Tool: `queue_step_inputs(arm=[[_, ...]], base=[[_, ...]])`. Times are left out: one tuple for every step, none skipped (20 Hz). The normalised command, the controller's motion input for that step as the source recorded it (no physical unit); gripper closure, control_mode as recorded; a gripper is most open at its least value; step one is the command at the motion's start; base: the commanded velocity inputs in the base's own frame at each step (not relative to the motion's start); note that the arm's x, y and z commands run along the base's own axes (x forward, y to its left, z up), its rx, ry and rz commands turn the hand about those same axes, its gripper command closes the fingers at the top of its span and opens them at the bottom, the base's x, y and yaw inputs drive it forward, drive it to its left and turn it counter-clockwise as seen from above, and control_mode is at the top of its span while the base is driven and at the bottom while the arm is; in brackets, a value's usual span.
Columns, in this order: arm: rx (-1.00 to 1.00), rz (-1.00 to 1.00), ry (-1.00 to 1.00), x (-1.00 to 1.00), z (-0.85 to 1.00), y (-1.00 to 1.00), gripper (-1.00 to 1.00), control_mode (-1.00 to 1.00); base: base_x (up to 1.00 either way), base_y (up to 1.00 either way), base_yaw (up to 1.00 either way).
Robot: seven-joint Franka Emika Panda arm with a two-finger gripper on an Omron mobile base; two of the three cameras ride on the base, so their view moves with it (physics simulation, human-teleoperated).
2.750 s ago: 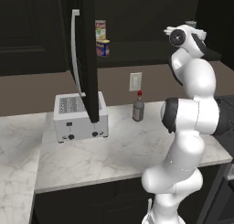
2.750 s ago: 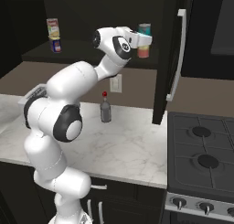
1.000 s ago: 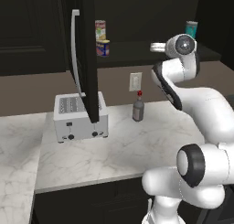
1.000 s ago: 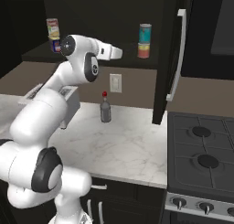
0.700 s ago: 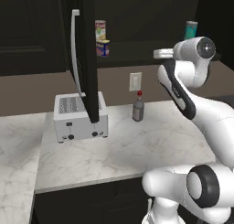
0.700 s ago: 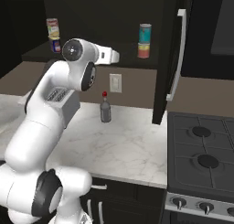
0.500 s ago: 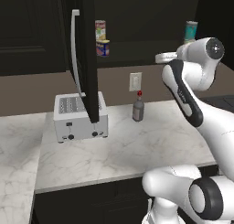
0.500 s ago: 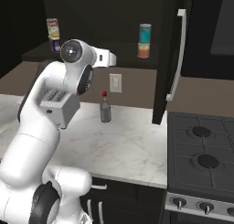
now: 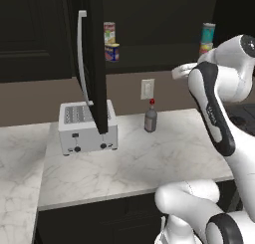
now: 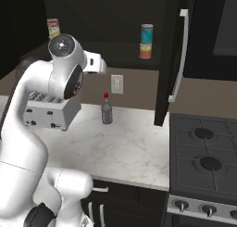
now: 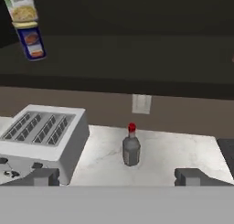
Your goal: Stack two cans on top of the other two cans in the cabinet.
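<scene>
In the cabinet (image 9: 149,63), the red, white and yellow can (image 9: 109,33) stands on the blue can at the left of the shelf. At the right, the teal can (image 9: 207,33) stands on the red-orange can (image 9: 205,48); the right base view shows the same teal can (image 10: 147,34) over red-orange can (image 10: 146,51). My gripper (image 11: 119,177) is open and holds nothing. It hangs over the worktop below the shelf, apart from all cans. The hand view has the left stack (image 11: 27,26) at its upper left.
The cabinet door (image 9: 94,63) with its curved silver handle (image 9: 82,59) stands open over a white toaster (image 9: 87,126). A grey bottle with a red cap (image 9: 150,117) stands by a wall outlet (image 9: 147,88). A stove (image 10: 208,161) sits right of the marble worktop (image 10: 120,147).
My arm has swung back from the cabinet's right side, and the hand has turned toward the worktop's middle. The gripper stays open. Neither stack of cans has moved.
</scene>
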Motion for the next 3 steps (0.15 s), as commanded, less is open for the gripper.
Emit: queue_step_inputs(arm=[[0.00, 0.05, 0.13, -0.74, -0.10, 0.24, -1.00, -1.00], [0.00, 0.03, 0.09, -0.78, -0.12, 0.20, -1.00, -1.00], [0.00, 0.00, 0.07, -0.82, -0.12, 0.17, -1.00, -1.00]], base=[[0.00, 0.00, 0.00], [0.00, 0.00, 0.00], [0.00, 0.00, 0.00]])
